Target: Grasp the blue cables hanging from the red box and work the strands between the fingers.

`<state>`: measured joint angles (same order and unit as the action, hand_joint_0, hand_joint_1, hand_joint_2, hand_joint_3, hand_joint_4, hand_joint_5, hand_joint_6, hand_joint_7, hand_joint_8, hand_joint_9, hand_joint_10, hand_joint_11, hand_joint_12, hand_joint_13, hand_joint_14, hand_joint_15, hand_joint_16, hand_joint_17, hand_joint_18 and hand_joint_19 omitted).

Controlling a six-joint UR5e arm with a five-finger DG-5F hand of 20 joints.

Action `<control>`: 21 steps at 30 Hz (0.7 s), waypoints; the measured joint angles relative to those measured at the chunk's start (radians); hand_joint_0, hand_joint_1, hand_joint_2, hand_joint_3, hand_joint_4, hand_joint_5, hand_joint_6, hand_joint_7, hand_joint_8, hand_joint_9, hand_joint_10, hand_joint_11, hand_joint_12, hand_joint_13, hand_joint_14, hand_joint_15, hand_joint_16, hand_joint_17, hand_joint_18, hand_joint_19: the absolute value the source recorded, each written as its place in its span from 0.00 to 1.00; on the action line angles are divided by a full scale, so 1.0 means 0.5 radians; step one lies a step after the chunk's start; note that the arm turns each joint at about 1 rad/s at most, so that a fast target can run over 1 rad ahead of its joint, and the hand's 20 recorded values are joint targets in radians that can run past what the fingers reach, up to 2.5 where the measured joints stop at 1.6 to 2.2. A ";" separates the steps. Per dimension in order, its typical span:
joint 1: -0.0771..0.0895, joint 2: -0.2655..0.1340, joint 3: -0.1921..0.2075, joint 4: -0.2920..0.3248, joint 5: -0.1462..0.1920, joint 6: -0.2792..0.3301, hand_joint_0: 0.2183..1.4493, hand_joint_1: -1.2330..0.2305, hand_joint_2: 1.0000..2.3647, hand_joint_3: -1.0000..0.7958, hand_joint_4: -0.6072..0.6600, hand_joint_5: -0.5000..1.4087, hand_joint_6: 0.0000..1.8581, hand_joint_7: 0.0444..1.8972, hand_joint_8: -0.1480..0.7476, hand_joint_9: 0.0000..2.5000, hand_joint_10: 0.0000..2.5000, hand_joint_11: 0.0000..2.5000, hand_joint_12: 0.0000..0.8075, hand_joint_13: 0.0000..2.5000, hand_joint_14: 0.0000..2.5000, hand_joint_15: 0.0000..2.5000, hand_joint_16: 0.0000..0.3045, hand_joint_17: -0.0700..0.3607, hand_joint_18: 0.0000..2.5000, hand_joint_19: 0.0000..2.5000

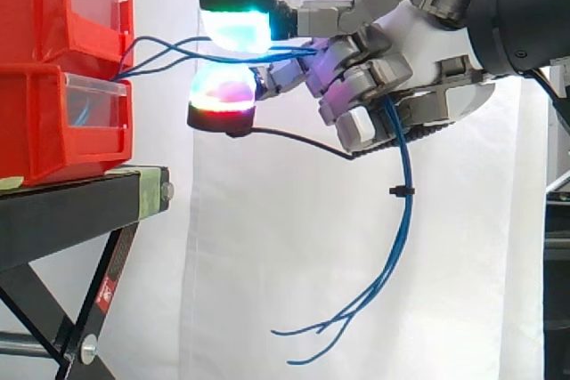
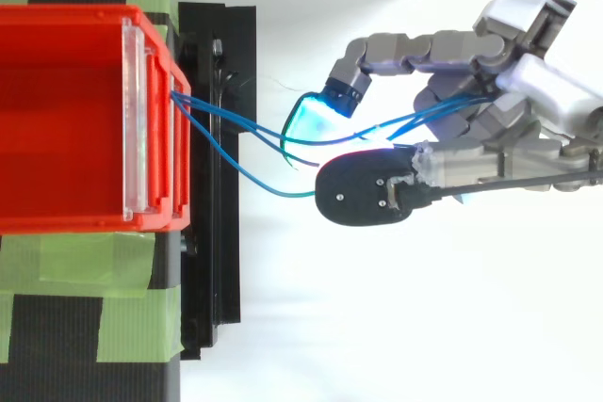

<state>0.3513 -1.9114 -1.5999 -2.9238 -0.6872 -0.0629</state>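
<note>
- The grasp looks done. The hand (image 1: 426, 40) is closed on the blue cables (image 1: 405, 220), with two glowing fingertips (image 1: 236, 28) pressed together, one above the other, and the strands caught between them.
- The cables leave the front of the red box (image 1: 49, 86) on the left and run across the gap. They pass through the pinch and under the curled fingers, then hang down below the hand with their loose ends splayed.
- I'd say the working step is in hand. The next move calls for rolling or sliding the pads against each other without letting the strands slip out or dragging the box forward.
- The box sits stacked with another on a black counter (image 1: 71, 211), which carries strips of green tape (image 2: 85, 261).
- A white curtain (image 1: 267, 264) hangs on the far side.
</note>
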 measured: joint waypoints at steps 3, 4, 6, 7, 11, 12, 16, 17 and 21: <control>0.000 0.000 0.000 0.000 0.000 0.000 0.50 0.40 0.01 0.14 0.65 0.50 0.01 0.72 0.66 0.71 1.00 1.00 0.85 0.82 1.00 0.72 0.78 0.58 1.00 0.29; 0.000 0.001 0.000 0.000 0.000 0.000 0.49 0.41 0.01 0.13 0.65 0.51 0.01 0.72 0.66 0.71 1.00 1.00 0.85 0.82 1.00 0.72 0.78 0.58 1.00 0.29; 0.000 0.001 0.001 -0.002 0.000 0.001 0.50 0.41 0.01 0.12 0.64 0.51 0.00 0.74 0.66 0.71 1.00 1.00 0.85 0.82 1.00 0.72 0.78 0.58 1.00 0.29; 0.000 0.001 0.002 -0.002 0.000 0.002 0.50 0.41 0.01 0.12 0.64 0.51 0.00 0.74 0.66 0.71 1.00 1.00 0.85 0.82 1.00 0.72 0.78 0.58 1.00 0.29; 0.000 0.002 0.003 0.001 0.000 0.002 0.51 0.41 0.01 0.12 0.64 0.52 0.00 0.75 0.66 0.71 1.00 1.00 0.85 0.82 1.00 0.72 0.78 0.58 1.00 0.29; 0.000 0.002 0.004 0.002 0.000 0.001 0.51 0.41 0.01 0.12 0.64 0.52 0.00 0.75 0.66 0.71 1.00 1.00 0.85 0.82 1.00 0.72 0.78 0.58 1.00 0.29; -0.001 0.001 0.026 -0.003 -0.002 0.002 0.53 0.41 0.01 0.12 0.64 0.52 0.00 0.76 0.66 0.71 1.00 1.00 0.85 0.82 1.00 0.72 0.78 0.58 1.00 0.29; -0.002 0.001 0.031 -0.004 -0.003 0.002 0.54 0.40 0.01 0.12 0.64 0.52 0.00 0.76 0.66 0.71 1.00 1.00 0.85 0.82 1.00 0.72 0.78 0.58 1.00 0.29; -0.007 0.002 0.048 -0.010 -0.004 0.003 0.55 0.40 0.01 0.12 0.64 0.52 0.00 0.75 0.66 0.71 1.00 1.00 0.85 0.82 1.00 0.72 0.78 0.58 1.00 0.29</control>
<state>0.3475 -1.9104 -1.5760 -2.9288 -0.6894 -0.0614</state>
